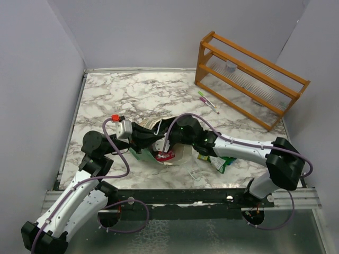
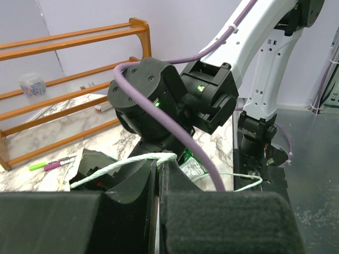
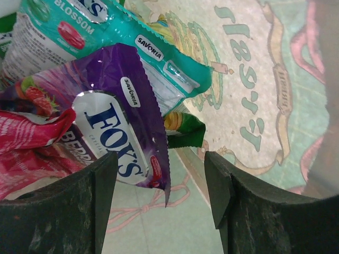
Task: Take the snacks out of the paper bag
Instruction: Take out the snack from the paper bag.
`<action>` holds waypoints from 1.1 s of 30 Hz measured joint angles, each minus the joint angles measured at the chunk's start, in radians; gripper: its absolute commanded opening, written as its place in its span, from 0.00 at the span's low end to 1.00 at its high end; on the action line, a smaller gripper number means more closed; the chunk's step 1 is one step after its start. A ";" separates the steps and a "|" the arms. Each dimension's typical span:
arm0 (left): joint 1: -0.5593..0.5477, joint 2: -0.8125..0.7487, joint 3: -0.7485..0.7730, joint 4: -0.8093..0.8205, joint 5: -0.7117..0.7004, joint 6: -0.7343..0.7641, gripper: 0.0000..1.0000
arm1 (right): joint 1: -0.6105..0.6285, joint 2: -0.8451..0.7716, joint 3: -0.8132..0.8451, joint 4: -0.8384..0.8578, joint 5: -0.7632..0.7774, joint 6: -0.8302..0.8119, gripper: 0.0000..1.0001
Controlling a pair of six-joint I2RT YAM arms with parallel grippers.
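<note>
The paper bag (image 1: 177,154) stands upright mid-table, between the two arms. My left gripper (image 1: 152,135) is shut, with the bag's white cord handle (image 2: 116,168) caught at its fingertips (image 2: 159,164). My right gripper (image 1: 170,132) is inside the bag, open (image 3: 161,164). A purple packet (image 3: 114,114) hangs with its corner between the open fingers, not clamped. Teal (image 3: 132,37), red (image 3: 26,143) and green (image 3: 185,132) packets lie behind it on the patterned bag wall (image 3: 254,79). A red packet (image 1: 164,155) shows at the bag mouth. Green packets (image 1: 222,164) lie on the table outside.
A wooden rack (image 1: 249,79) stands at the back right. A pink and a green pen (image 1: 208,102) lie in front of it. The right arm's wrist (image 2: 159,100) sits close in front of my left gripper. White walls enclose the marble table (image 1: 132,95).
</note>
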 measured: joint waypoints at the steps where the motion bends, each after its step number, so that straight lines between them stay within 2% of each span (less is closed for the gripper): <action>1: 0.000 0.000 0.000 -0.002 -0.001 0.000 0.00 | 0.000 0.017 0.014 -0.006 0.011 -0.011 0.66; 9: 0.004 -0.001 0.000 -0.015 -0.009 0.004 0.00 | 0.000 0.112 0.083 -0.060 0.048 -0.067 0.63; 11: 0.006 -0.001 0.000 -0.020 -0.012 0.006 0.00 | 0.000 0.127 0.097 -0.066 0.051 -0.072 0.56; 15: 0.006 -0.001 0.000 -0.031 -0.018 0.008 0.00 | 0.000 0.134 0.103 -0.077 0.051 -0.074 0.31; 19: 0.006 0.000 0.000 -0.032 -0.025 0.011 0.00 | 0.000 0.132 0.103 -0.080 0.043 -0.054 0.11; 22: 0.006 0.000 0.000 -0.034 -0.030 0.014 0.00 | 0.000 0.119 0.093 -0.078 0.035 -0.034 0.02; 33: 0.005 0.000 0.000 -0.068 -0.072 0.036 0.00 | -0.001 -0.087 -0.039 -0.057 -0.049 0.086 0.01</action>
